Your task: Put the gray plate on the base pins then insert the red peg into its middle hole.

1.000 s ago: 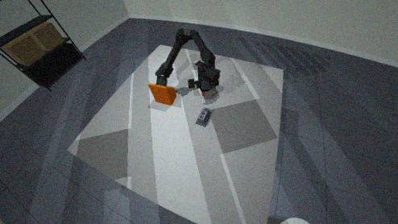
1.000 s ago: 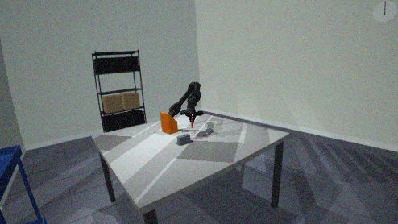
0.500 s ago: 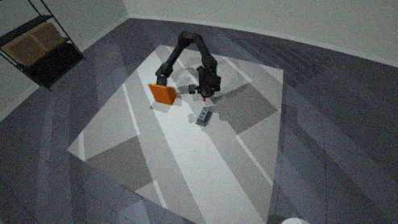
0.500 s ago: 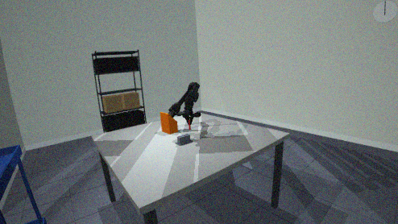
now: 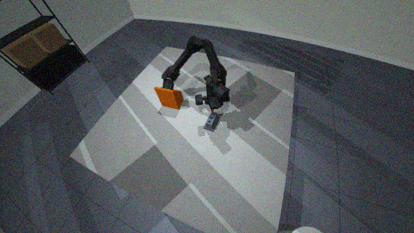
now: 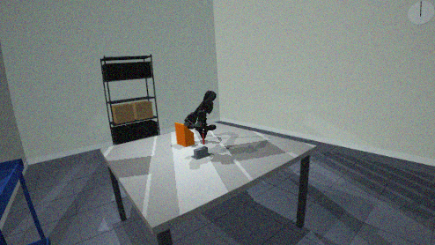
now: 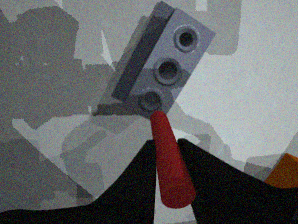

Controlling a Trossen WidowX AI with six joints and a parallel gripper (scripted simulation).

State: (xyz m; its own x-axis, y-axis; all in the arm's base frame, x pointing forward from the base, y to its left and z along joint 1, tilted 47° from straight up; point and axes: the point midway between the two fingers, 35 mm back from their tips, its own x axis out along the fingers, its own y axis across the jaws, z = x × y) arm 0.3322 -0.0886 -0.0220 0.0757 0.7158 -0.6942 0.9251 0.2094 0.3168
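My gripper (image 7: 165,145) (image 5: 214,110) (image 6: 203,134) is shut on the red peg (image 7: 169,159) (image 6: 203,137), which points down and forward from between the fingers. The gray plate (image 7: 169,63) (image 5: 211,121) (image 6: 201,152) lies flat on its base on the table, with three holes in a row on top. In the wrist view the peg's tip is over the nearest hole, short of the middle hole (image 7: 168,72). The peg hangs a little above the plate, not touching it as far as I can tell.
An orange block (image 5: 168,97) (image 6: 184,134) (image 7: 285,172) stands on the table (image 5: 235,180) (image 6: 185,185) in front of the arm's base. A black shelf rack (image 5: 38,48) (image 6: 129,99) with boxes stands off the table against the wall.
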